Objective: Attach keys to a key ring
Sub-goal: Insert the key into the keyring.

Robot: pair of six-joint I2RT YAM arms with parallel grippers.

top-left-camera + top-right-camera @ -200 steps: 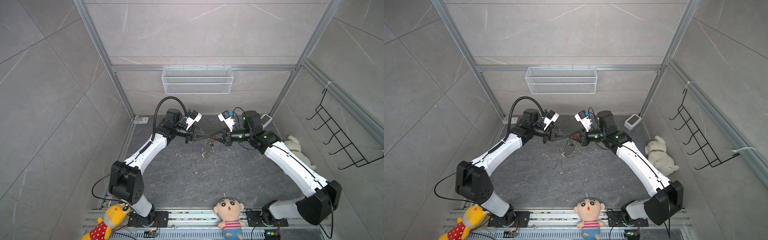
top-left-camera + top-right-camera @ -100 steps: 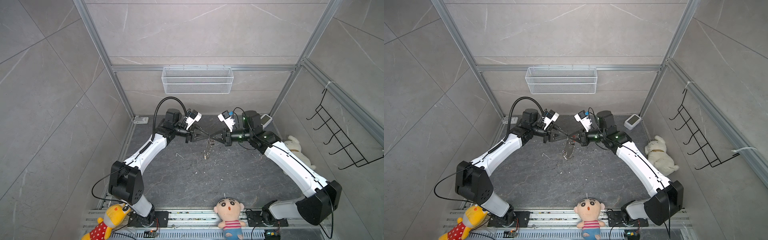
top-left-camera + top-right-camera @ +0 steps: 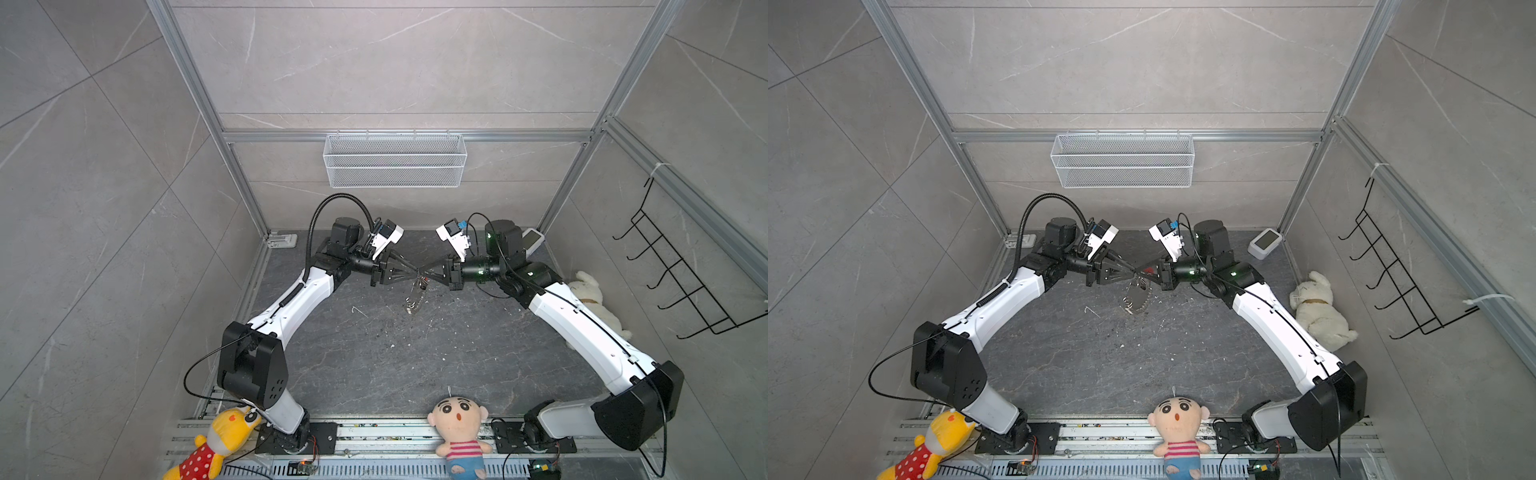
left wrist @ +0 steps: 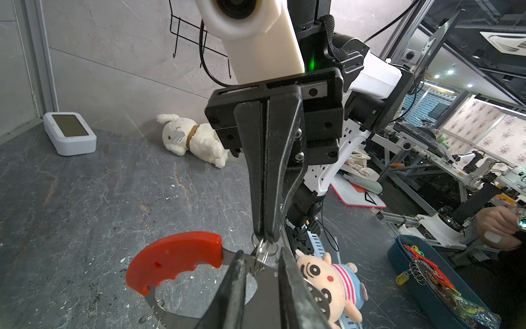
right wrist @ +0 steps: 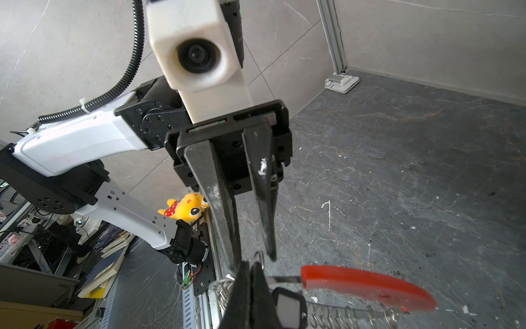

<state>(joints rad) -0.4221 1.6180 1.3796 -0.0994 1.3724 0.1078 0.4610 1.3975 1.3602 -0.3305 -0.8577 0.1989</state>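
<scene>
Both grippers meet tip to tip above the middle of the table. My right gripper (image 5: 250, 266) (image 3: 424, 274) is shut on a small silver ring of the key ring (image 3: 415, 297) (image 3: 1136, 301), which hangs below it. The key ring's red strip (image 5: 367, 287) (image 4: 173, 256) and its grey band with small rings (image 5: 341, 313) show in both wrist views. The keys, a black fob with a pale centre (image 5: 289, 309), hang right beside the right fingers. My left gripper (image 4: 262, 250) (image 5: 254, 262) (image 3: 417, 273) stands slightly open, its fingers on either side of that small ring and the band.
A white plush dog (image 3: 590, 299) lies at the right edge and a white device (image 3: 532, 239) in the back right corner. A doll (image 3: 457, 419) and a yellow toy (image 3: 220, 440) sit at the front rail. A wire basket (image 3: 395, 160) and a hook rack (image 3: 681, 282) hang on the walls.
My left gripper has stayed in place, its tips still meeting the right gripper's tips. The right arm has held still, with the key ring hanging from it.
</scene>
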